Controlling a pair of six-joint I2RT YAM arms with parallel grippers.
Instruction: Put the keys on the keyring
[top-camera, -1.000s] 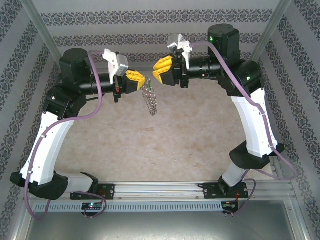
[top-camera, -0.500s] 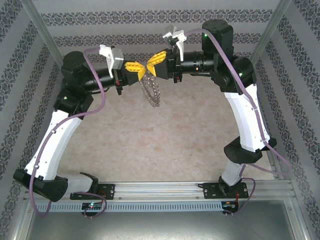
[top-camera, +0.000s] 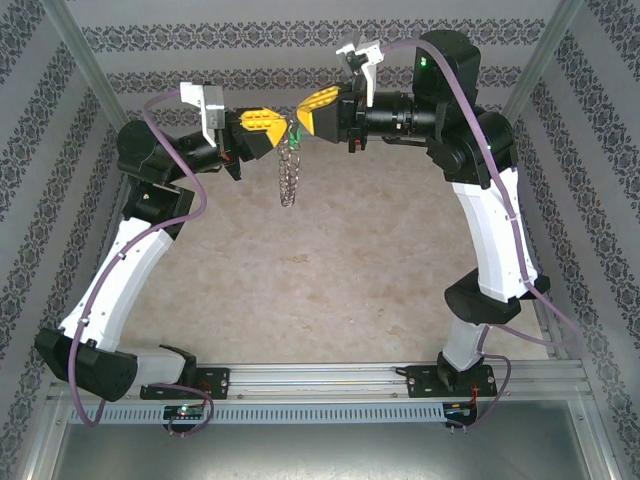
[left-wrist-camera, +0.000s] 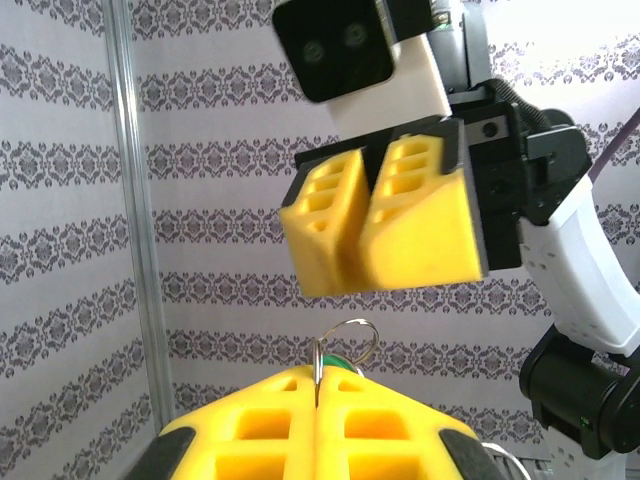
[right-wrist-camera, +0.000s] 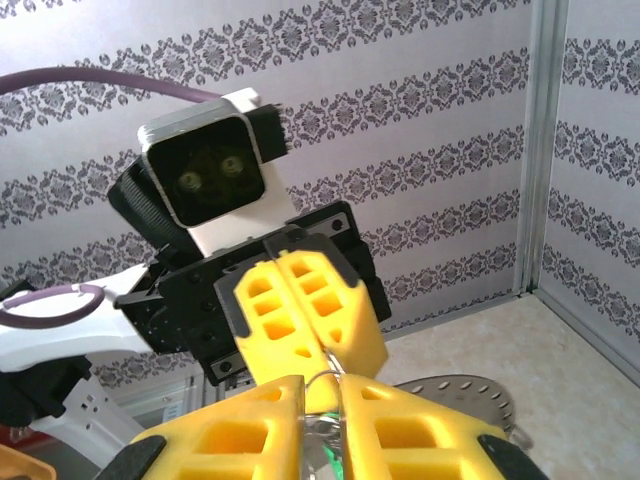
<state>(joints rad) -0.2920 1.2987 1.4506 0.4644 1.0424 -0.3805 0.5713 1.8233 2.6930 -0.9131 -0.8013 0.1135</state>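
Fingers (left-wrist-camera: 250, 430) of the left gripper (left-wrist-camera: 318, 385) clamp the keyring (top-camera: 288, 175) so it hangs free before the right gripper (left-wrist-camera: 348, 262), whose fingers stand barely apart.

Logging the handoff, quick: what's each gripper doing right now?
Left gripper: closed on the keyring, which hangs below it.
Right gripper: nearly closed; whether it grips anything cannot be told.

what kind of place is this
Probably a robot test cell in a lab, not a home. Patterned walls hang inside a metal frame, and a left arm and right arm are bolted to a rail at the edge of a table.
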